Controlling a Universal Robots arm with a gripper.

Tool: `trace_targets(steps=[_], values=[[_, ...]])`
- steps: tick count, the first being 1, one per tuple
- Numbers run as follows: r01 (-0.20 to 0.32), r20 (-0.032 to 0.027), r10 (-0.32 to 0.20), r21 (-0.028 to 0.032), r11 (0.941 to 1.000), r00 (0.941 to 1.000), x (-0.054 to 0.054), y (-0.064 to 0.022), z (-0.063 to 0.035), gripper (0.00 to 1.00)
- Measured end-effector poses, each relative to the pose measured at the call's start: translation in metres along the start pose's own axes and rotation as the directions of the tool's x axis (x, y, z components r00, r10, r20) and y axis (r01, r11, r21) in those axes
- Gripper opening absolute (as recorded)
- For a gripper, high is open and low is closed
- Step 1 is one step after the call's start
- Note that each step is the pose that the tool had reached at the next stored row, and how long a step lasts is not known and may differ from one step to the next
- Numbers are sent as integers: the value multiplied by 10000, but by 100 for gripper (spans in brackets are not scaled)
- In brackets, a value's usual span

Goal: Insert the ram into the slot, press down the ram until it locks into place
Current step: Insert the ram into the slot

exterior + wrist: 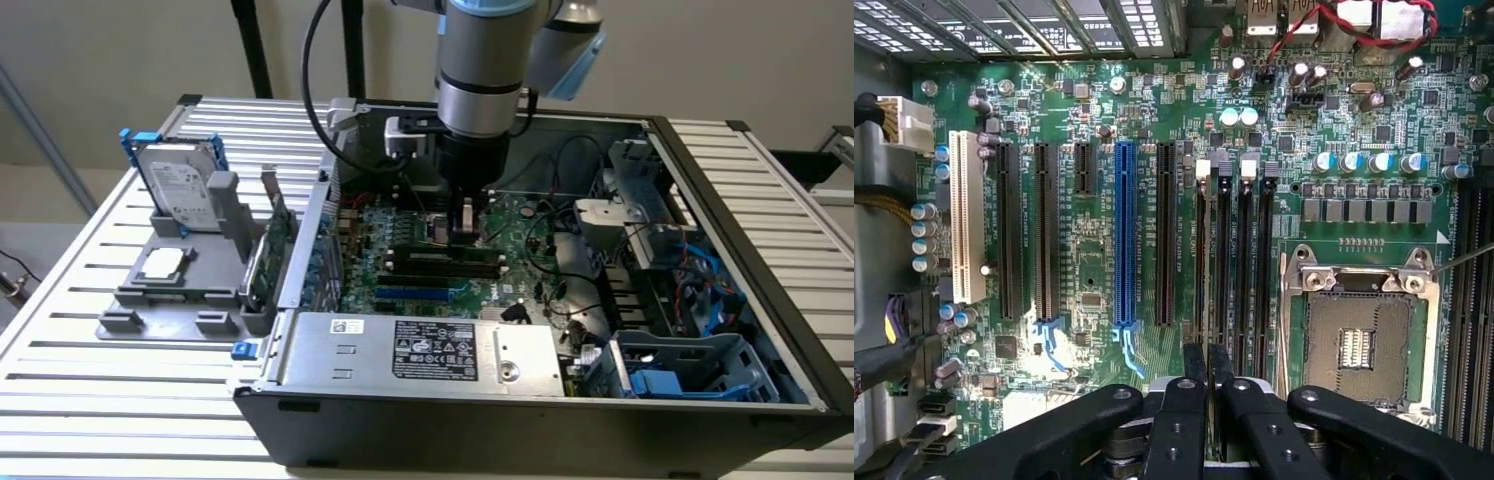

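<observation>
With the end effector [1207,355] drawn narrow just above the slot [1201,260], the press-down step is judged in hand, and straight, even downward force is called for.

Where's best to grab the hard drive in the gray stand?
Probably its upper half, pinched across the two flat faces, coming down from above. The hard drive stands upright in the gray stand with its lower end seated, so the top is the free part.

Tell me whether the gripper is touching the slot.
Cannot tell. In the wrist view the gripper overlaps one end of the slot, but that top-down look shows neither contact nor a gap.
</observation>
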State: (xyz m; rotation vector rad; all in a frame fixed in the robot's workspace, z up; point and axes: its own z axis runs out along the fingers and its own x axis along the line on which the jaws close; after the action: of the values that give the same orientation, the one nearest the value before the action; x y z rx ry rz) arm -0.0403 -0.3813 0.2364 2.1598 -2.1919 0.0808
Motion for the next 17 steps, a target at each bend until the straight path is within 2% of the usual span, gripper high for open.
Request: trace_targets(steps=[10,17], values=[[-1,-105,1,0,10000,9999,-1,-19,20,13],[-6,-117,6,1,10000,9999,0,-20,28,13]])
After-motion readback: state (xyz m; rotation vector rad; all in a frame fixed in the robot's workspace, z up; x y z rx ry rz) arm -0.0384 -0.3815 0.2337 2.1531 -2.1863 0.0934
